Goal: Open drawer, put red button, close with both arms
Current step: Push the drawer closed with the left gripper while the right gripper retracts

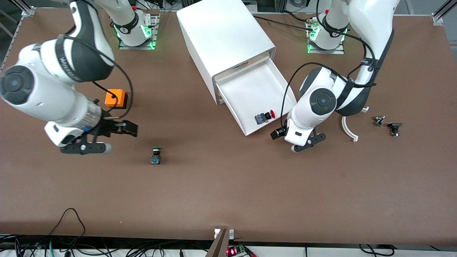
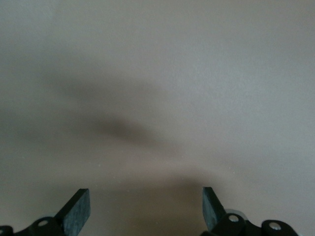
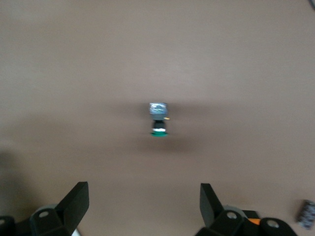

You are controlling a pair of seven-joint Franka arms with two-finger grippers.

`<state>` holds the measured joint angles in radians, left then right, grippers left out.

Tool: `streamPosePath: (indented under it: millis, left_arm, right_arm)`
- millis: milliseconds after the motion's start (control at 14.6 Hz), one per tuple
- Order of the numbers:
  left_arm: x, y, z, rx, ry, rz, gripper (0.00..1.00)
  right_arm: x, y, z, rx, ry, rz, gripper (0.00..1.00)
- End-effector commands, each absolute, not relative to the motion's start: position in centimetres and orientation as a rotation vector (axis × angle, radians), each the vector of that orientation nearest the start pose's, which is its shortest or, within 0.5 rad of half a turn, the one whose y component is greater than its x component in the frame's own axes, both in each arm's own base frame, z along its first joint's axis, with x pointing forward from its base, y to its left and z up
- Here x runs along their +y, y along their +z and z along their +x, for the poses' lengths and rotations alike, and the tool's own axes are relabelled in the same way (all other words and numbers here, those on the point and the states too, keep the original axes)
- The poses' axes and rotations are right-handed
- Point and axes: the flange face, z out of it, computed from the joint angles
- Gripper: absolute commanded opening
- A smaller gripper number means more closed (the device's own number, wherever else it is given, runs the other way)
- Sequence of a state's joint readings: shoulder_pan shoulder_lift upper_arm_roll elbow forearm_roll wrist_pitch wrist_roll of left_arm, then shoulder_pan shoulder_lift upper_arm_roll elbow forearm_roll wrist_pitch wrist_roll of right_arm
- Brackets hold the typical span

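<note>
The red button [image 1: 265,117] is lying in the open drawer [image 1: 250,93], so you are closing now. Your left gripper [image 1: 285,137] is hanging wide and empty beside the drawer's front corner; your right gripper [image 1: 117,137], also wide, is moving high above the table. Be bringing both sets of fingers square against the front, pushing evenly.
</note>
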<state>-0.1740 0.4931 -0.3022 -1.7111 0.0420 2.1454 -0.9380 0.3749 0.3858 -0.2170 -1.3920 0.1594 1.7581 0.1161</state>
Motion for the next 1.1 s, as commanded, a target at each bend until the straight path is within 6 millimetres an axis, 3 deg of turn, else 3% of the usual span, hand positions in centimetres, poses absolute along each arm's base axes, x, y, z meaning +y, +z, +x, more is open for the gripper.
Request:
streamPosePath:
  millis: [0, 412, 618, 1029]
  left_arm:
    - [-29.9, 30.1, 58.9, -0.758, 0.138, -3.079, 1.0]
    - [-31.8, 28.5, 56.7, -0.731, 0.167, -3.047, 1.0]
    - [-32.7, 28.2, 55.4, -0.703, 0.184, -3.04, 1.0]
    - [-36.5, 28.5, 51.1, -0.587, 0.265, -3.072, 1.0]
  right_arm:
    - [10.5, 50.7, 62.7, -0.149, 0.014, -3.075, 1.0]
    - [7.8, 54.7, 57.8, -0.144, -0.029, -3.114, 1.0]
    - [7.7, 55.8, 57.2, -0.118, -0.041, -3.108, 1.0]
    - [7.2, 56.4, 56.6, -0.036, -0.016, -3.106, 1.0]
